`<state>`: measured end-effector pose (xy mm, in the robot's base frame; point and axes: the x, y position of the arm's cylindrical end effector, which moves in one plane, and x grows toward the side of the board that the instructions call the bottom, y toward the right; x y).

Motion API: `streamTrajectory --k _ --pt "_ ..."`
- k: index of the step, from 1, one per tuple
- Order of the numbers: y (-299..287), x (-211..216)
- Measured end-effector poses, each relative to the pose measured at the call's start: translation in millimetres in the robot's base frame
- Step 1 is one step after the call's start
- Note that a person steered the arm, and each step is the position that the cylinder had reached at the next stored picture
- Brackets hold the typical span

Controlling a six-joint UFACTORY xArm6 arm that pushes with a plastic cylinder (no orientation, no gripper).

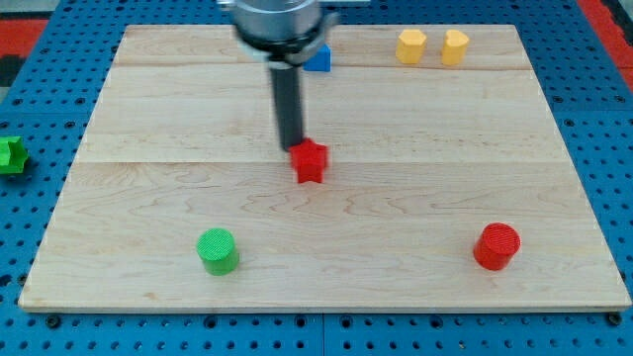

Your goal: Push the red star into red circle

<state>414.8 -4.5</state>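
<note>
You see my tip (293,148), a bare rod holding nothing, touching the red star (311,161) at its upper-left edge.

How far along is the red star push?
Done: my tip has reached the red star and sits at its upper-left edge. In hand: contact looks made or close. Left: nearly the whole push, since the red circle sits far off toward the view's bottom right, well apart from the star.

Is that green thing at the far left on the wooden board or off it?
Off. The green block sits on the blue pegboard, at the view's left, apart from the wooden board.
</note>
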Motion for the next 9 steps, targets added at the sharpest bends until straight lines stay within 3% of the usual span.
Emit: streamTrajectory --k 1,3,4,5,6,8,9 --pt "55.7 18.1" --pt "-62.1 5.3" --pt "-26.9 46.6" --pt "95.2 40.0" --pt "141.1 42.4" --pt "151.3 3.7" --pt "175.3 39.1"
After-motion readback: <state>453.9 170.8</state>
